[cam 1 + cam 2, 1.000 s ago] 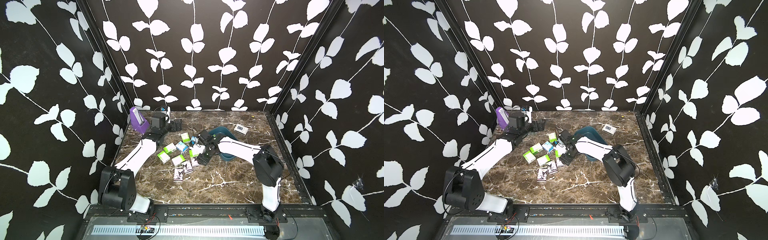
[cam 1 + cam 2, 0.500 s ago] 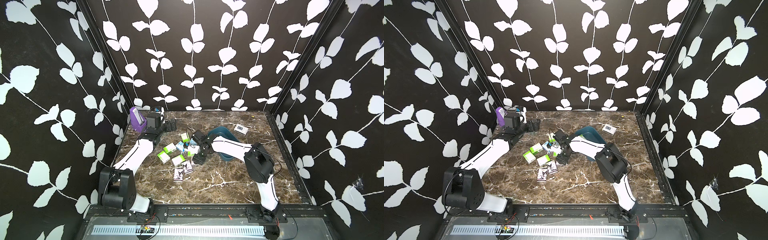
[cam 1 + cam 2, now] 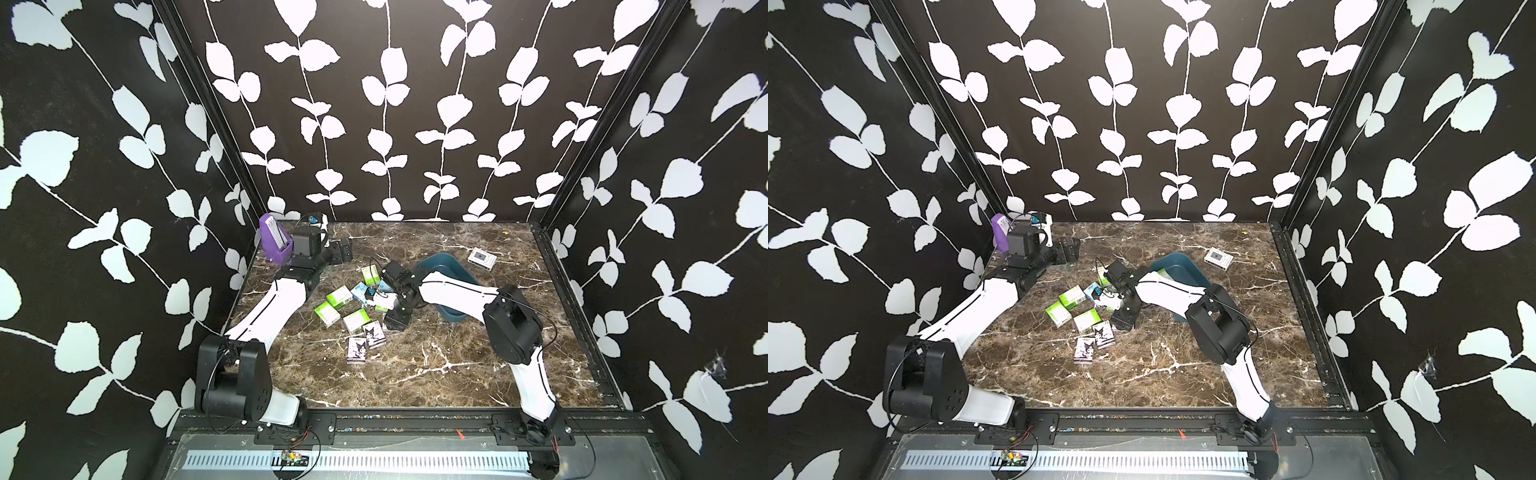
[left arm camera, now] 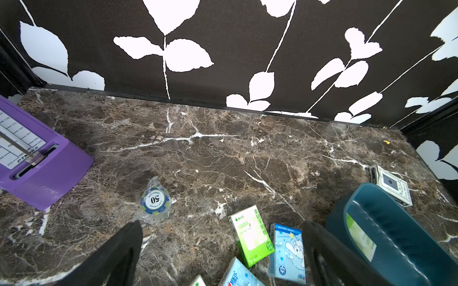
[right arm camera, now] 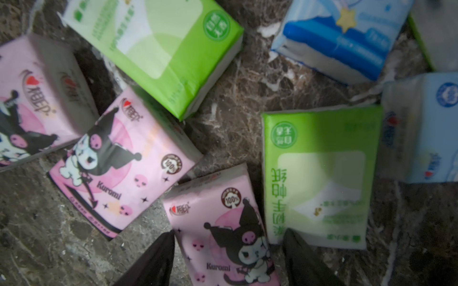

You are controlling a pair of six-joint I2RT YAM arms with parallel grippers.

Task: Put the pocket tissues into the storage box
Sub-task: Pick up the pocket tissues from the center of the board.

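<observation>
Right gripper [image 5: 229, 232] hangs low over the scattered packs with its jaws apart, one dark finger on each side of a pink cartoon pack [image 5: 210, 247] that lies flat on the table. One finger [image 5: 153, 260] reaches that pack's edge and the other overlaps the corner of a green pack [image 5: 314, 178]; nothing is lifted. In a top view, the right gripper [image 3: 397, 321] points down at the right side of the cluster. The left gripper [image 4: 223, 224] is spread wide and empty, with marble and a few packs in view between its fingers. In a top view it sits at the back left [image 3: 343, 251], just beside the purple metronome [image 3: 274, 241].

The table [image 3: 415, 374] is dark brown marble with white veins. On it, right of centre and toward the back, stands the storage box [image 3: 455, 266], its near part hidden under the right arm's white forearm. A pale green pack [image 4: 361, 237] shows inside it.

The other pocket tissues [image 3: 356, 321] lie loose on the table just left of the box, between the two arms: green, blue and pink packs at mixed angles, some touching. Two pink ones [image 3: 358, 349] lie nearest the front.

A flat white-grey gadget [image 3: 482, 258] lies beyond the box, near it but apart. A blue poker chip in clear wrap [image 4: 155, 200] lies near the metronome's base.
</observation>
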